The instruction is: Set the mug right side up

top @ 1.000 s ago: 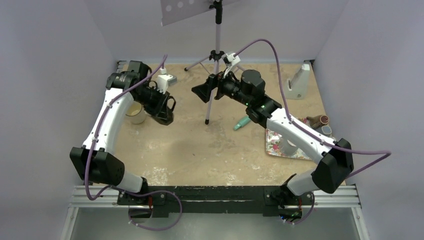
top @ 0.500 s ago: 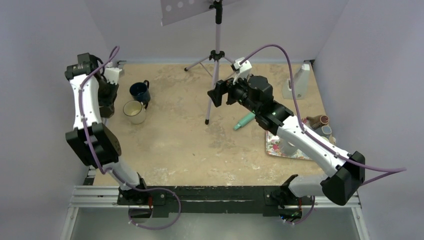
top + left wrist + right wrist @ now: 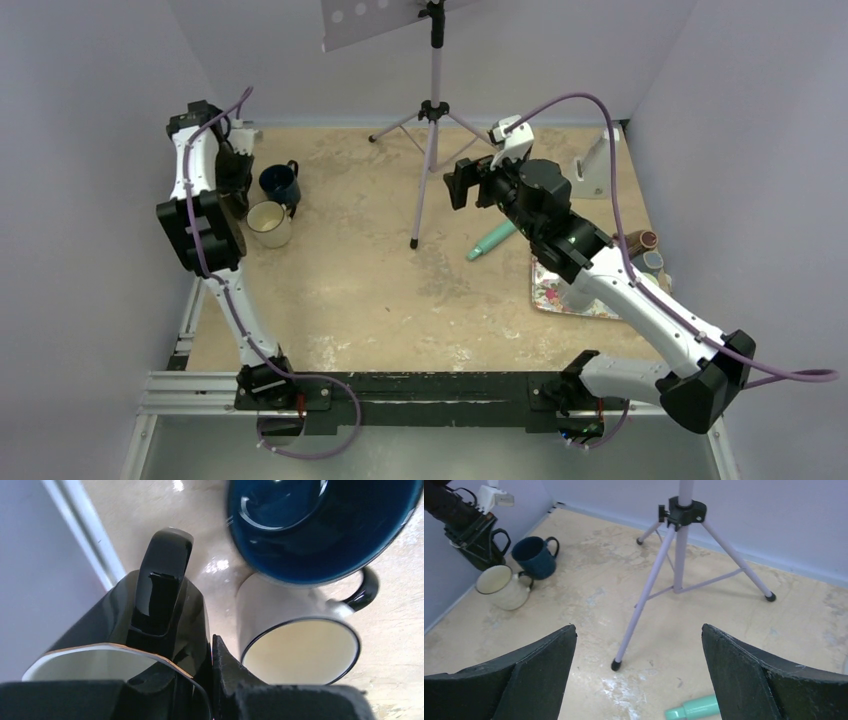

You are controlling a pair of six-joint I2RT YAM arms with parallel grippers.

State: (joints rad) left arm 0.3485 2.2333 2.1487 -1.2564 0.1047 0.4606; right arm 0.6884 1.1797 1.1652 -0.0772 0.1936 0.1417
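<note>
Three mugs — left jaws seemingly pinch black mug [image 3: 115, 625]; blue mug [image 3: 278, 184], cream mug [image 3: 268, 222] upright; right jaws spread.

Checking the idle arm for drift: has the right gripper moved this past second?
Yes. The right gripper shifted rightward in the top view: it overlapped the tripod leg, now sits right of it.

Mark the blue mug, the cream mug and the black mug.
blue mug [image 3: 278, 183], top external view, on its dark inside.
cream mug [image 3: 265, 216], top external view, on its pale inside.
black mug [image 3: 162, 575], left wrist view, on its handle.
</note>
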